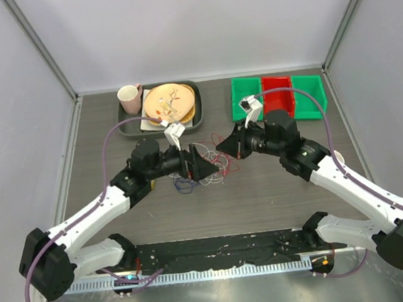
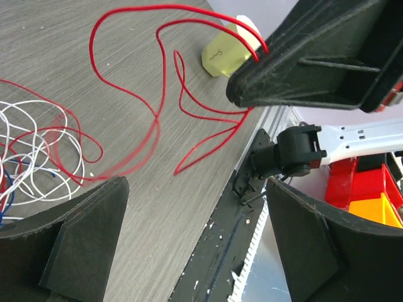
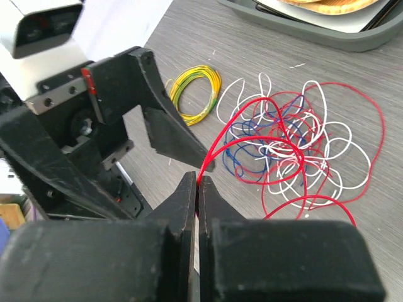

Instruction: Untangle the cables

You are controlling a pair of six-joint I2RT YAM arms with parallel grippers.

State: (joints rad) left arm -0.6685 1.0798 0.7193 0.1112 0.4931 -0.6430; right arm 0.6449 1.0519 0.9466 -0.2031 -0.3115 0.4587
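The cables (image 1: 214, 170) lie as a tangle of thin red, white and dark blue loops in the middle of the table, between my two grippers. My right gripper (image 3: 198, 181) is shut on a red cable (image 3: 252, 119) and holds that strand lifted off the pile (image 3: 296, 148). In the left wrist view the red cable (image 2: 157, 119) runs up in loops into the right gripper (image 2: 252, 94). My left gripper (image 2: 195, 233) is open and empty, over the pile (image 1: 197, 164), with white loops (image 2: 25, 151) at its left side.
A small yellow-green wire ring (image 3: 195, 85) lies beside the tangle. A grey tray (image 1: 129, 122) with a plate and a pink cup (image 1: 130, 98) stands at the back. Green and red bins (image 1: 278, 97) stand at the back right. A pale yellow block (image 2: 230, 50) lies near the table's edge.
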